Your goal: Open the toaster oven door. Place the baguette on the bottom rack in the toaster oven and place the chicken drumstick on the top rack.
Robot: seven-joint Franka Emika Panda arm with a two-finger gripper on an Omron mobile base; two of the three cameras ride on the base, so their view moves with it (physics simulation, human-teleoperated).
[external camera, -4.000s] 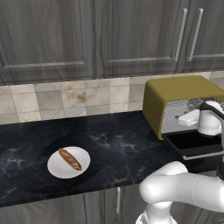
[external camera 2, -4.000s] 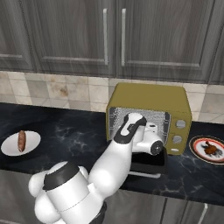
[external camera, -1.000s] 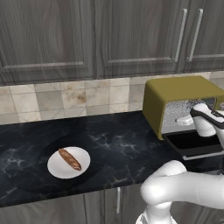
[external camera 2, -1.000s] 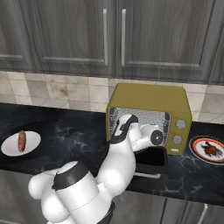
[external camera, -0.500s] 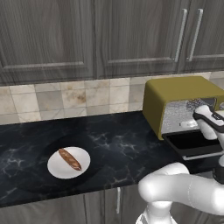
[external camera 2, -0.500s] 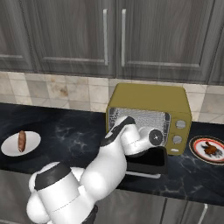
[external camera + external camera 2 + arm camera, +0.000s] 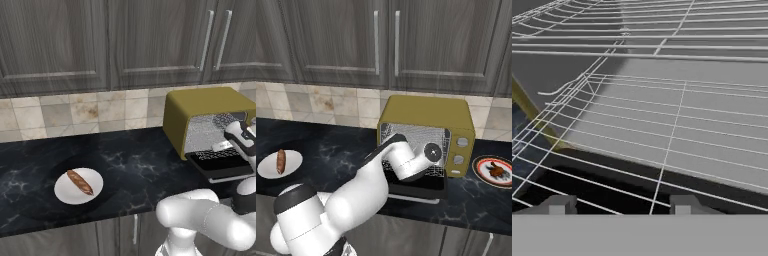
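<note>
Entry: I found the toaster oven door [image 7: 418, 187] dropped flat and both racks bared, my gripper [image 7: 617, 205] drawn lower at the oven mouth, fingers apart on nothing and narrowing, the baguette [image 7: 80, 182] unmoved on its plate [image 7: 63, 192], loading yet to begin.

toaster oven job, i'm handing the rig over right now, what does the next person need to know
Tool: at the oven mouth, fingers apart with nothing between them, racks just ahead.
Toaster oven: on the counter, its door folded down flat, so opening is done.
Racks: the top rack and the bottom rack carry nothing in the part that the hand view shows.
Baguette: lies on a white plate on the counter, well to the left of the oven.
Chicken drumstick: on a rimmed plate just right of the oven.
Left to do: baguette onto the bottom rack, drumstick onto the top rack.
</note>
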